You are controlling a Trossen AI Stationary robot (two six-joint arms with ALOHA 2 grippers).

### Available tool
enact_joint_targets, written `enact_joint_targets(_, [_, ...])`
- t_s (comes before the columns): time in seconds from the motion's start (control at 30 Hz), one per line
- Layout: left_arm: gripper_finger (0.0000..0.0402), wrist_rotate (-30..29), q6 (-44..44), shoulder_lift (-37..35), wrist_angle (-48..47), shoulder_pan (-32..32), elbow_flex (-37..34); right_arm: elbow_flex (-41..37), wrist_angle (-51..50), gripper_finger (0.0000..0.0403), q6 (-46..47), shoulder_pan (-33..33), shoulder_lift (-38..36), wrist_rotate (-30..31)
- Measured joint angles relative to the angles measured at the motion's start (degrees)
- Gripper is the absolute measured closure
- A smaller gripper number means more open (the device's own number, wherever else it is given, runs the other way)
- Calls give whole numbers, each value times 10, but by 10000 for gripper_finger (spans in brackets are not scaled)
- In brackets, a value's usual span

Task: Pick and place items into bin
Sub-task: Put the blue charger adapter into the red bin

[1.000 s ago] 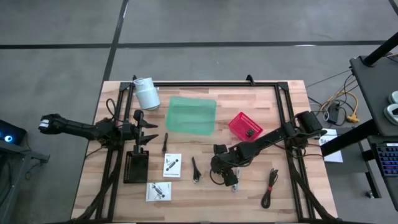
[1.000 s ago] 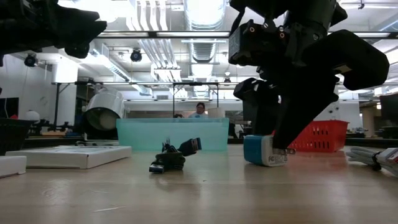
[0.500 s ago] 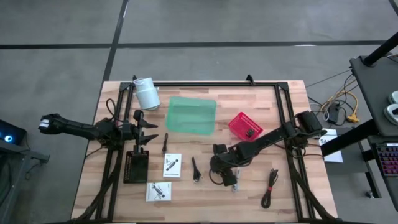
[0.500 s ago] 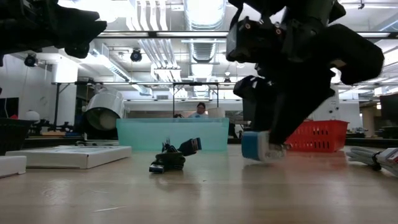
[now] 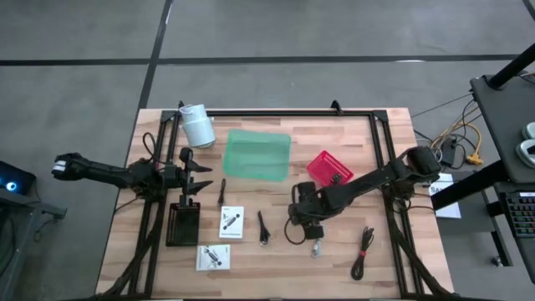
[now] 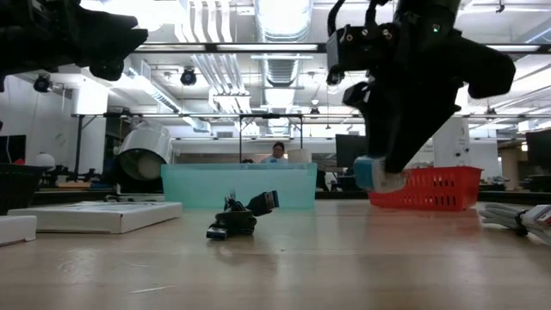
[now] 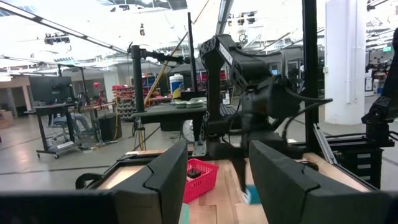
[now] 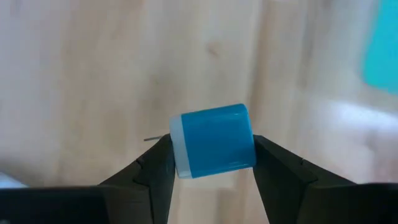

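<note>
From my remote station: my right arm reaches across the table toward its centre, its right gripper [image 8: 212, 163] raised clear of the surface, the 2 fingers clamped on a small blue-and-white box [image 8: 214, 147]. My left arm waits at the table's left edge, left gripper [image 5: 199, 177] parted, holding nothing.

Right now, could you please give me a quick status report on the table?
Right gripper shut on small blue-and-white box, clear of the table. Left gripper open, waiting at table's left edge. Nothing seen blocking the green bin.
</note>
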Motion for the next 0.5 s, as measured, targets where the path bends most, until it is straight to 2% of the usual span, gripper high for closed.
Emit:
enact_joint_targets(0.23, [244,0,0,0,0,0,0,-31,-37,234,18,-4,-82,76])
enact_joint_targets(0.5, [244,0,0,0,0,0,0,-121,-28,234,87,-34,-191,119])
